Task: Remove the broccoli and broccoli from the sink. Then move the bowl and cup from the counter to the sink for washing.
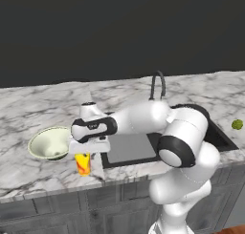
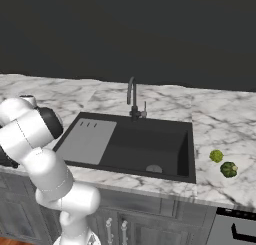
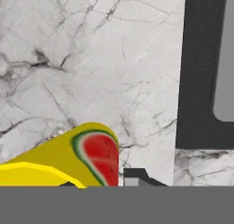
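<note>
The yellow cup [image 1: 83, 164], with a red watermelon mark, stands on the marble counter [image 1: 28, 109] just left of the sink [image 1: 221, 138], near the front edge. My gripper [image 1: 84, 153] reaches down onto the cup's rim. In the hand view the cup [image 3: 87, 159] fills the lower left, and my gripper [image 3: 101, 181] has one fingertip [image 3: 133, 175] pressed against its outer side and the other at its rim. The cream-green bowl [image 1: 50, 143] sits right beside the cup, to its left. Two broccoli florets, one yellowish [image 2: 216, 156] and one darker [image 2: 229, 169], lie on the counter right of the sink [image 2: 150, 149].
A dark gooseneck tap [image 2: 132, 96] rises behind the sink, and a grey flat panel [image 2: 89, 139] covers its left side. My arm's elbow [image 1: 184, 137] hangs in front of the sink. The counter's front edge runs close below the cup.
</note>
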